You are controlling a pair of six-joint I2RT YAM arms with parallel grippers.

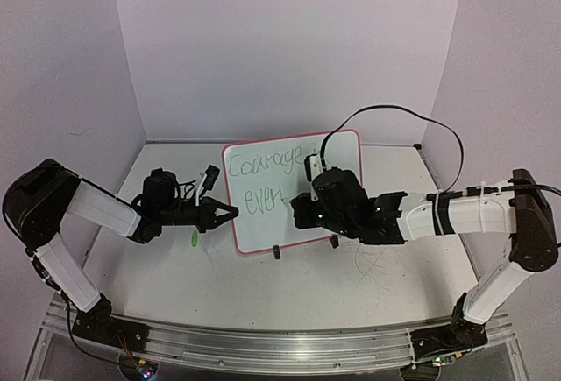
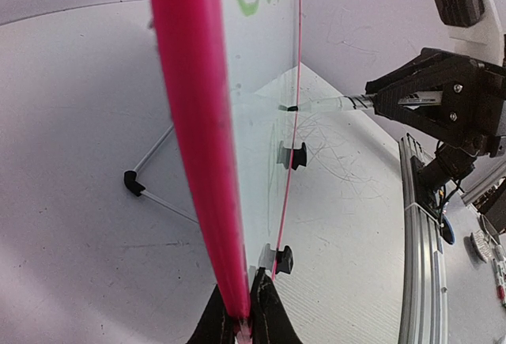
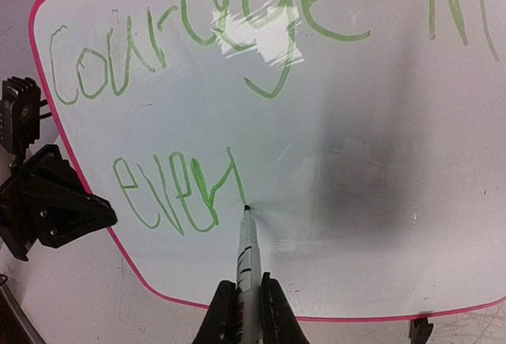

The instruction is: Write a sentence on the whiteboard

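Observation:
The whiteboard [image 1: 259, 229] stands upright mid-table on two black clip feet [image 1: 277, 252]. The sentence [image 1: 263, 167] in green reads "Courage in" on the top line and "ever" [image 3: 178, 194] below it. My left gripper [image 1: 230, 215] is shut on the board's pink left rim [image 2: 198, 122], with its fingers either side of the edge [image 2: 238, 279]. On the board's right half, my right gripper [image 3: 247, 282] is shut on a white marker [image 3: 247, 253]. The marker's tip touches the board at the end of the last stroke of "ever". The left wrist view shows the marker [image 2: 324, 105] meeting the board face.
A small green marker cap [image 1: 194, 239] lies on the table below the left gripper. Grey scribble marks [image 1: 377, 267] cover the tabletop right of the board. A black cable [image 1: 438, 131] loops behind the right arm. A metal rail [image 1: 263, 342] runs along the near edge.

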